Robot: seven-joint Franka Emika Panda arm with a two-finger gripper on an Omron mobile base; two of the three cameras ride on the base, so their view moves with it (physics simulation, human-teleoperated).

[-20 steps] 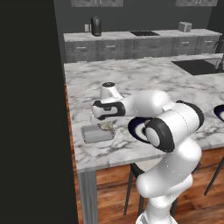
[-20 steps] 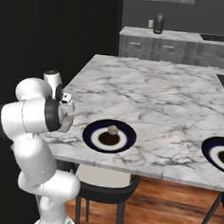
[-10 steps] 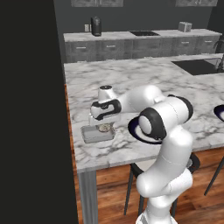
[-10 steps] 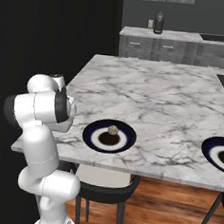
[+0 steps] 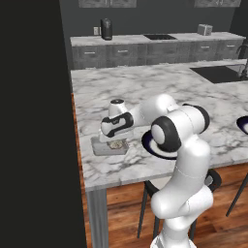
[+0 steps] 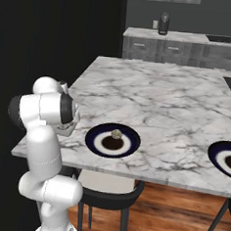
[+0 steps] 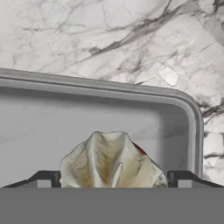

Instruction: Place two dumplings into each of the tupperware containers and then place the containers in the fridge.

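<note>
At the left end of the white marble table (image 5: 145, 92), near its front edge, sits a shallow grey see-through plastic tupperware container (image 5: 102, 147) with rounded corners. One pale beige dumpling with a folded top (image 5: 116, 144) lies inside it. End effector (image 5: 115, 140) hangs right above that dumpling, pointing down, white arm reaching left across the table.

Hand view: dumpling (image 7: 112, 162) sits between the two dark finger tips (image 7: 46, 179), one tip on each side, both touching it. Jaws closed on the dumpling, still holding it. Container's rim (image 7: 131, 90) and rounded corner run behind and to the right of the dumpling, marble beyond.

Right of the container, partly hidden behind the arm in the left base view, is a round dark blue plate with a white ring (image 6: 112, 140). Right base view shows a dark brown sauce blob (image 6: 111, 142) in its middle and a second dumpling (image 6: 116, 133) touching the blob's far side. Another dark blue plate (image 6: 225, 159) sits further right, cut off by the frame edge.

Far back: grey cabinets (image 5: 145, 51) with a dark cylindrical appliance (image 5: 106, 29) on top.
</note>
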